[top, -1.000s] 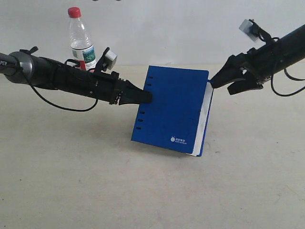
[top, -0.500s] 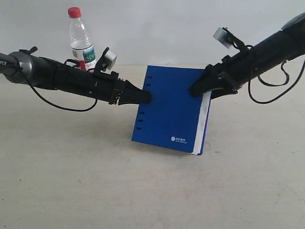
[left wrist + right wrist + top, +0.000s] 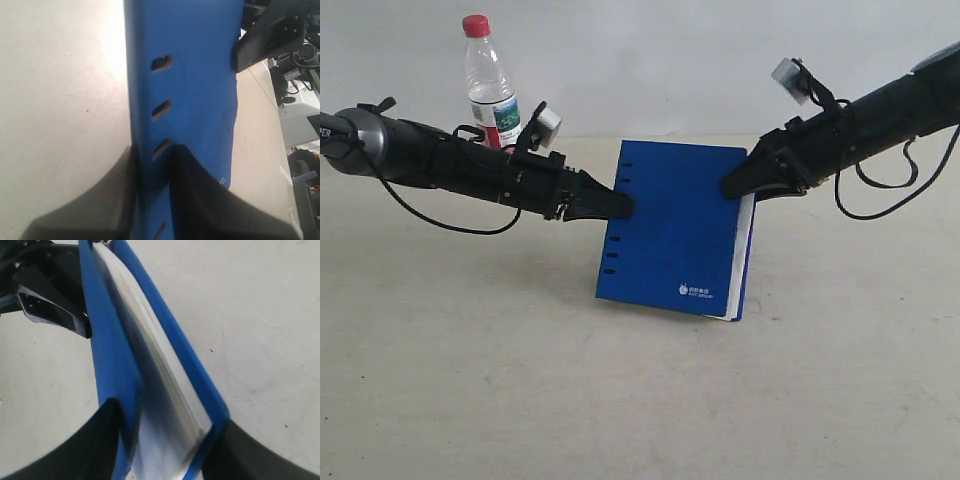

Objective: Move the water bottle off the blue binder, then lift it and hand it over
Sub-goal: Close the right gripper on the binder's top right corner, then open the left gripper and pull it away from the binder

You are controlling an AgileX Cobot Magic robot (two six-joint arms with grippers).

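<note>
Now we hold the binder two-handed: left claw pinching its spine edge, right claw clamped over its pages; next, probably, one side lets go.

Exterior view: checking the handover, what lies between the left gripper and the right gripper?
Only the blue binder: the left gripper grips its spine edge, the right gripper its page edge. The exterior view shows it.
</note>
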